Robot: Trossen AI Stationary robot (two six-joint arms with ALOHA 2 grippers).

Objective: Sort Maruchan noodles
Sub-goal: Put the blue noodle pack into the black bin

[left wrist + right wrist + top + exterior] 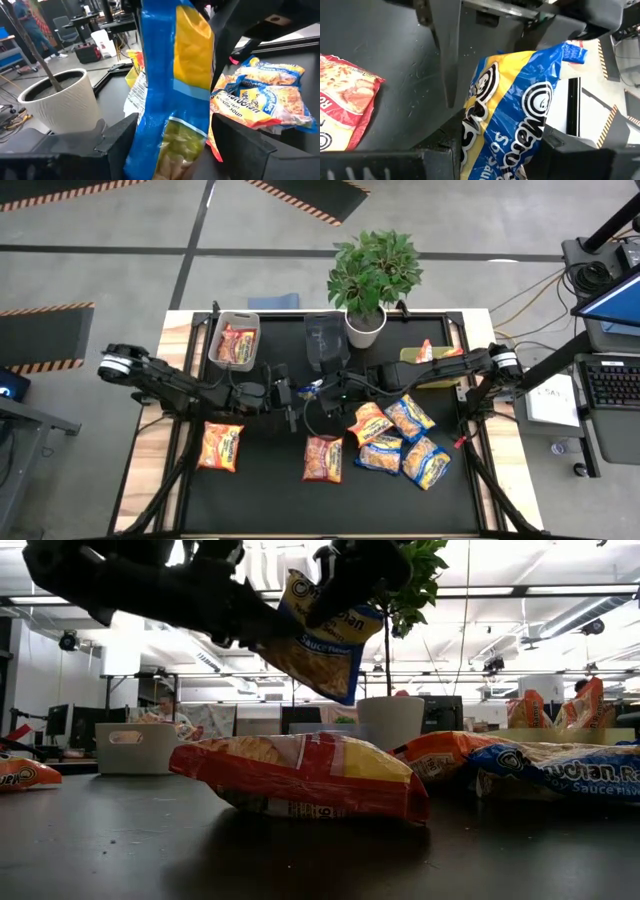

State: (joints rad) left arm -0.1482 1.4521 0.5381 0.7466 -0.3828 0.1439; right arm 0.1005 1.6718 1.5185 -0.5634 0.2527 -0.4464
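A blue-and-yellow noodle packet hangs in the air over the middle of the table, with my right gripper shut on it. My left gripper has come in from the table's left. It is open, with one dark finger on each side of the hanging packet. On the black table top lie an orange packet, a red one, and a cluster of blue-yellow and orange packets at the right. My right gripper pinches the packet between its two fingers at one end, coming slanting down from the table's right side. The packet hangs tilted below the fingers, clear of the table and of the packets lying under it. My left gripper's fingers flank the packet; I cannot tell whether they touch it.
A grey bin at the far left holds a red packet. A dark bin stands at the far middle, and a green bin with packets at the far right. A plant in a white pot stands behind the grippers.
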